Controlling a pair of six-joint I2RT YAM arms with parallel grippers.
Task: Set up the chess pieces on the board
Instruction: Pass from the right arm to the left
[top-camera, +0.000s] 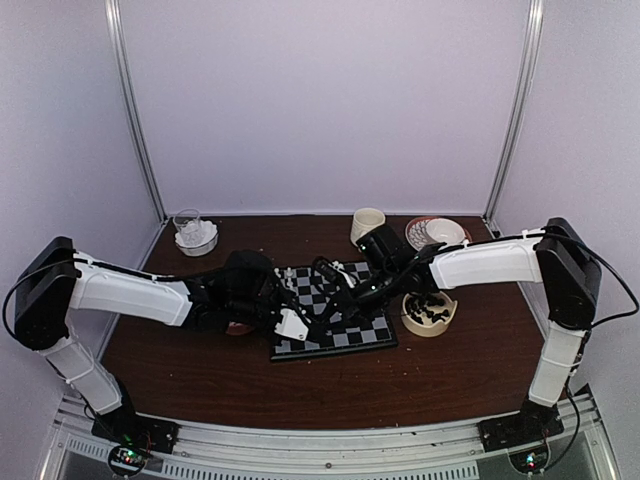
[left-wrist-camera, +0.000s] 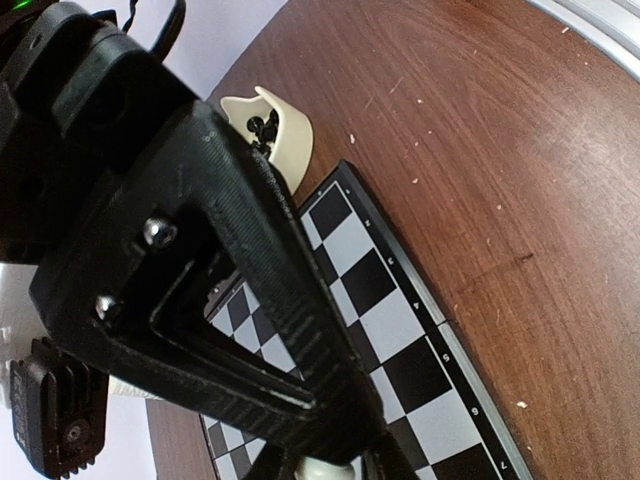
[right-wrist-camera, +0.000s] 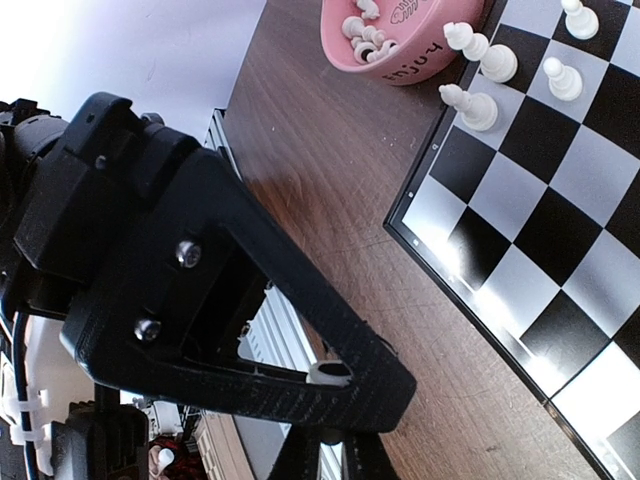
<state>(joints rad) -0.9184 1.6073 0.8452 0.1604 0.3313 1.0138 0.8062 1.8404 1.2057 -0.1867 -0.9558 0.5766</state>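
Note:
The board (top-camera: 352, 322) lies mid-table, and both grippers are over it. My left gripper (top-camera: 303, 325) hangs above its near-left part. In the left wrist view the left gripper (left-wrist-camera: 325, 466) is shut on a white chess piece (left-wrist-camera: 322, 470), just above the board (left-wrist-camera: 405, 335). My right gripper (top-camera: 337, 293) reaches in from the right. In the right wrist view the right gripper (right-wrist-camera: 365, 458) has its fingers close together on a small dark piece, above bare wood beside the board's (right-wrist-camera: 560, 190) edge. Several white pieces (right-wrist-camera: 481, 108) stand on the board's edge rows.
A cream bowl (top-camera: 428, 313) of black pieces sits right of the board and also shows in the left wrist view (left-wrist-camera: 283, 128). A pink bowl (right-wrist-camera: 396, 42) of white pieces sits at the board's left. At the back are a glass (top-camera: 189, 224), a cream cup (top-camera: 366, 224) and a plate with a bowl (top-camera: 437, 232).

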